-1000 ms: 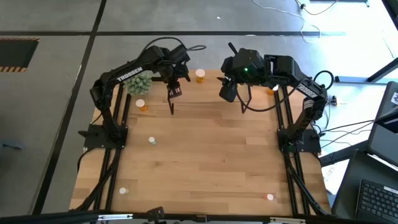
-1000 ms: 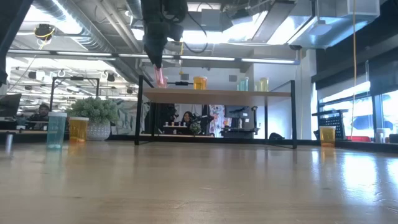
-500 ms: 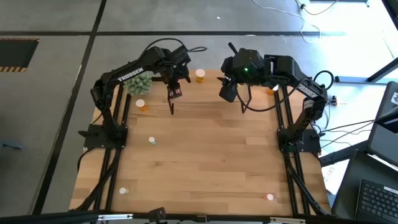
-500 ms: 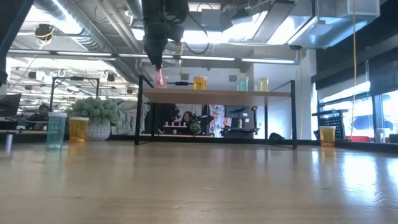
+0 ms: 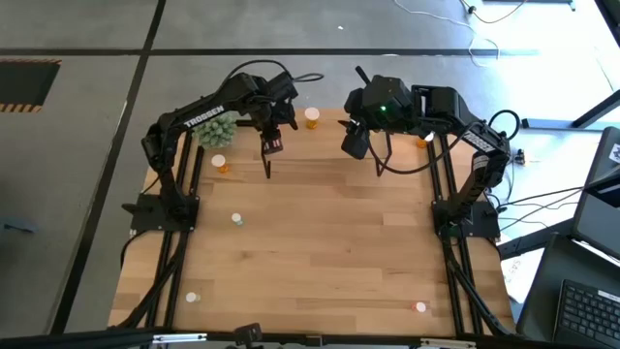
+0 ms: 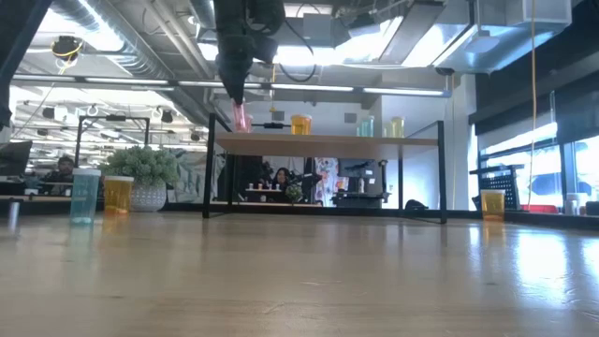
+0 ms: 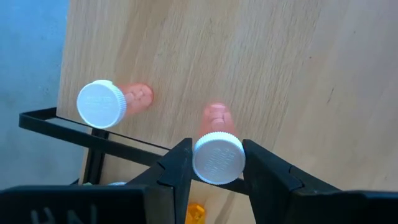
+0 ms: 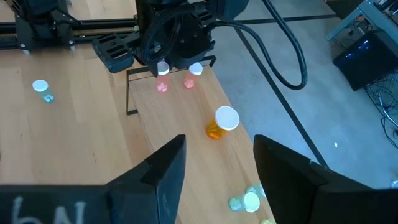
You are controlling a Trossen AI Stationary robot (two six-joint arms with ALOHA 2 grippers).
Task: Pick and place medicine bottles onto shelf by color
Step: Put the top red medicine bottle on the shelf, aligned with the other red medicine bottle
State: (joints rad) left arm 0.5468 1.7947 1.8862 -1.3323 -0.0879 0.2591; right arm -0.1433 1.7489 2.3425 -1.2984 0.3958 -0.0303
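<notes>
Left hand: the left hand (image 7: 217, 163) has its fingers closed on the white cap of a pink bottle (image 7: 217, 134), upright at the shelf's left end.
Hold: the grip sits at the cap, the stiffest part; the bottle looks light, rigid and smooth, likely to tip if let go crooked.
Neighbour: a second pink bottle (image 7: 109, 102) stands just beside it on the shelf (image 7: 261, 68), near the black frame edge.
Further along: an orange bottle (image 8: 221, 121) stands farther down the board, then pale green bottles (image 8: 245, 201) near the other end.
Right hand: the right hand (image 8: 214, 177) hangs over the shelf's right part, fingers apart, holding nothing.
Table: more bottles wait on the table (image 5: 329, 252), well apart, including an orange one (image 5: 222, 164) near the plant (image 5: 217, 128).
</notes>
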